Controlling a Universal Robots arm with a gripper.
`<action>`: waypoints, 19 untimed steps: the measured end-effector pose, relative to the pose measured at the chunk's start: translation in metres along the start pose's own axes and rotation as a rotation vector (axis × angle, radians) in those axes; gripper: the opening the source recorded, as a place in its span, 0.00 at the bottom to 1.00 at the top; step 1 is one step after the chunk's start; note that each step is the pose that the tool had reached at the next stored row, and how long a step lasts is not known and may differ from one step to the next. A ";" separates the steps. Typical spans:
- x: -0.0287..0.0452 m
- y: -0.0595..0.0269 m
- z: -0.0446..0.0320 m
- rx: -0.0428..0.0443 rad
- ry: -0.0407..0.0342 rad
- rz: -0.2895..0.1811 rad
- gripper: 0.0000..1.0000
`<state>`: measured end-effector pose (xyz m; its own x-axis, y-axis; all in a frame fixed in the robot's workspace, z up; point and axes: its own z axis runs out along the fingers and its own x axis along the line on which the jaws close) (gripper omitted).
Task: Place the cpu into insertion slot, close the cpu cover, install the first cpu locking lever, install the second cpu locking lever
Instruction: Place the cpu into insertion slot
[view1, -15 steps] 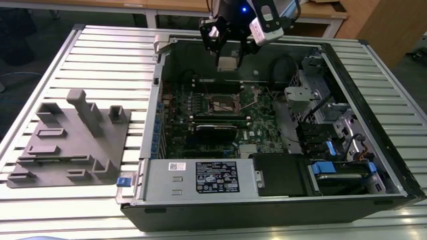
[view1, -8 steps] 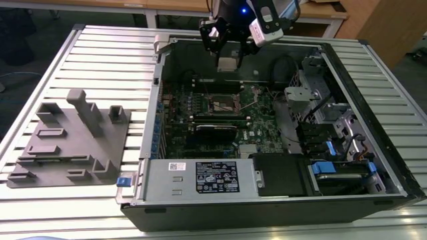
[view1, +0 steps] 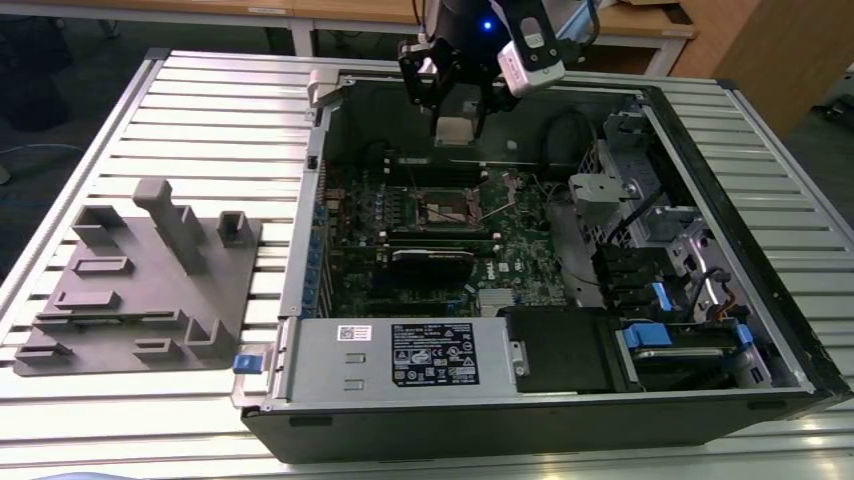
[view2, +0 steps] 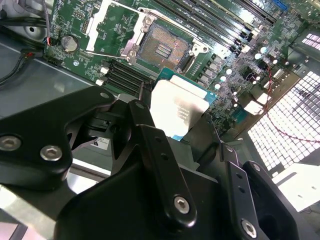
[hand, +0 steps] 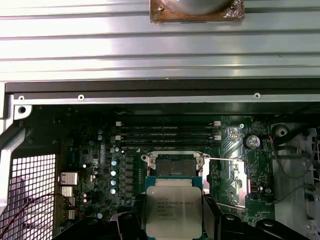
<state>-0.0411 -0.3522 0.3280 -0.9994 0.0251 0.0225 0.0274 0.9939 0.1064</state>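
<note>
Cpu (hand: 174, 207) is what we find clamped in the gripper (hand: 173, 220). In both wrist views, the black fingers (view2: 145, 120) press on two opposite edges of the chip, and its pale metal top faces the first wrist camera. We see the cpu held in the air above the green board (view1: 400, 235), apart from the socket (hand: 174, 166), which lies open and bare. The cover (view2: 97, 25) is swung back beside the socket, and a thin lever (hand: 225, 159) reaches out from the socket's edge. In the exterior view the arm hangs over the open case (view1: 310, 200), which lies on the slatted table (view1: 200, 110). A grey fixture (view1: 147, 270) rests beside the case on the exterior view's left.
</note>
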 end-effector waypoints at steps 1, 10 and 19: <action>0.0000 0.0000 0.0002 -0.0001 -0.0001 0.000 0.54; -0.0002 -0.0009 0.0086 0.0000 0.0000 0.000 0.54; -0.0003 -0.0013 0.0118 -0.0003 -0.0001 0.000 0.54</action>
<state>-0.0411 -0.3522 0.3161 -0.9994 0.0251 0.0224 0.0273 0.9939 0.1067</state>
